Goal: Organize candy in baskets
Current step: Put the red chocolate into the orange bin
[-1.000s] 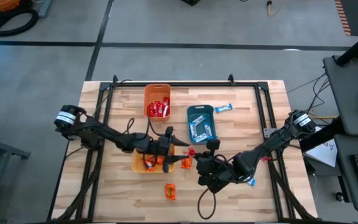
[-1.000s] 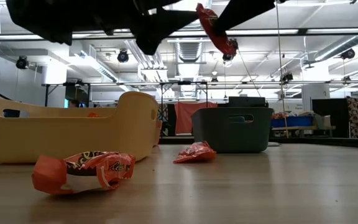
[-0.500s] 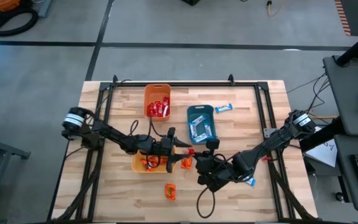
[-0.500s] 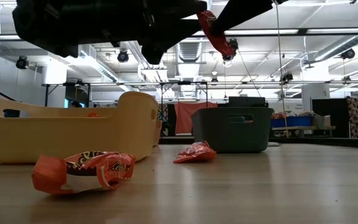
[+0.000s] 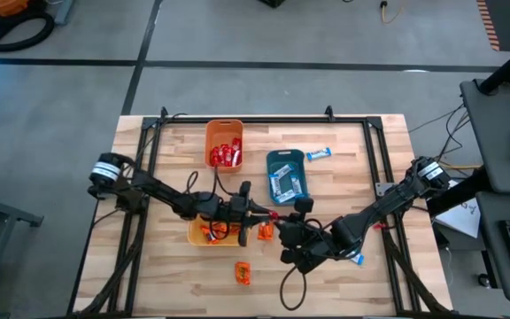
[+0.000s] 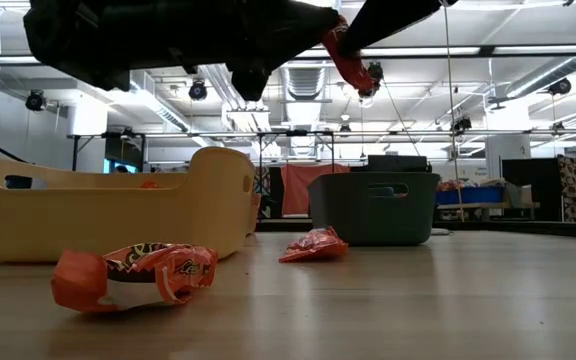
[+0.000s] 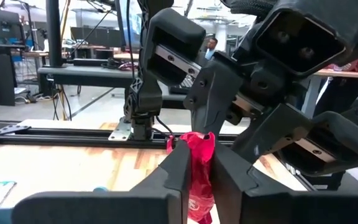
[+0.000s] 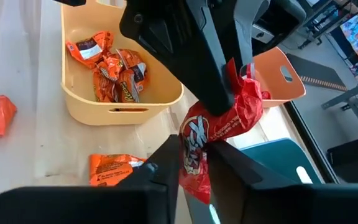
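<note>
- From overhead you looked straight down on the whole table (image 5: pixel 361 151) and both arms.
- At tabletop height you looked level across the boards, close behind an orange candy (image 6: pixel 133 276), into the room.
- Each wrist camera looked forward past its own fingers at very close range.
- All four views shared the red candy (image 5: pixel 272 215) held up mid-table.

Your two arms are matte black, slim jointed links, each with a white band at the shoulder end. Black cables loop loose off both forearms. Jaws: blocky black fingers with angular housings and recessed rails.
</note>
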Motion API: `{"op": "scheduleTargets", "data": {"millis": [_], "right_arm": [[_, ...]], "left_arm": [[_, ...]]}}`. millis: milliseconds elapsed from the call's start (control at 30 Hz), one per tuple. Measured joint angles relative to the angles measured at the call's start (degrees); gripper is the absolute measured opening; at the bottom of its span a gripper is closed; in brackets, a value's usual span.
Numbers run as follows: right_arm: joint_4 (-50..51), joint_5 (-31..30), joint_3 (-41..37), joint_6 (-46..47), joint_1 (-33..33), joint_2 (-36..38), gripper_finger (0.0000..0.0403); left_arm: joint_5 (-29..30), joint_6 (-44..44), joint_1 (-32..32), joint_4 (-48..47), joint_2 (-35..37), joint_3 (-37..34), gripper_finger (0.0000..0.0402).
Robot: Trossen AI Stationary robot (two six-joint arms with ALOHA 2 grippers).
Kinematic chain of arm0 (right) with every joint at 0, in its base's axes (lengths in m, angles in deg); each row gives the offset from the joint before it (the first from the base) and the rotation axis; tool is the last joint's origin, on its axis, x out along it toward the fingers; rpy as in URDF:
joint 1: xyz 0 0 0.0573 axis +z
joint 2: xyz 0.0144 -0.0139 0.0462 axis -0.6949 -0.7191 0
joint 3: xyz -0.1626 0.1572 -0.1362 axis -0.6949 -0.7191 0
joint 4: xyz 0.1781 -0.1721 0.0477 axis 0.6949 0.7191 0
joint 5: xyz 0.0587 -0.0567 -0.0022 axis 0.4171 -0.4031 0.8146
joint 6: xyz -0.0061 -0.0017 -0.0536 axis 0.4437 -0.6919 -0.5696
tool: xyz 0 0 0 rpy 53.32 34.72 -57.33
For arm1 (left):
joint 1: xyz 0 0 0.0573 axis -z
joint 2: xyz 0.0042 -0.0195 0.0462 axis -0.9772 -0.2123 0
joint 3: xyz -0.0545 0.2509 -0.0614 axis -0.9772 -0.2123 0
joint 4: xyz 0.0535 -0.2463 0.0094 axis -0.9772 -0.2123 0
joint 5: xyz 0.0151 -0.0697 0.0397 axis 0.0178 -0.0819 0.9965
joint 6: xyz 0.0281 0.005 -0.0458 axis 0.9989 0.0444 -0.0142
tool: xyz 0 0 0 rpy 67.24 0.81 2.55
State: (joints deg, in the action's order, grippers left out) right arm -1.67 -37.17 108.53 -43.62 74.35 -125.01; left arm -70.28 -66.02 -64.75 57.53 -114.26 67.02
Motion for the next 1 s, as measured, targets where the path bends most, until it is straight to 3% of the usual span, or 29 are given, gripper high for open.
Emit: {"op": "scheduleTargets", "data": {"millis": [267, 533, 667, 833, 1000], "right_arm": [[4.0, 0.9, 3.6, 7.4, -0.4, 0.2, 0.0132], [17.8, 1.8, 8.7, 16.6, -2.5, 0.3, 0.0174], [18.7, 1.9, 9.2, 16.5, -3.0, 0.3, 0.018], [18.6, 2.0, 9.2, 16.2, -3.3, 0.3, 0.0178], [18.6, 2.0, 9.2, 16.1, -3.3, 0.3, 0.018]], "left_arm": [[-0.1, 0.3, -1.1, -8.2, 4.4, 0.1, 0.0007], [0.1, 0.3, -5.6, -32.3, 15.7, 0.3, 0.0004], [1.2, 0.1, -9.5, -44.6, 22.2, 0.3, 0.0004], [8.3, 1.9, -15.5, -57.9, 29.1, 0.4, 0.0005], [9.0, 3.3, -24.3, -63.8, 32.0, 0.4, 0.0006]]}}
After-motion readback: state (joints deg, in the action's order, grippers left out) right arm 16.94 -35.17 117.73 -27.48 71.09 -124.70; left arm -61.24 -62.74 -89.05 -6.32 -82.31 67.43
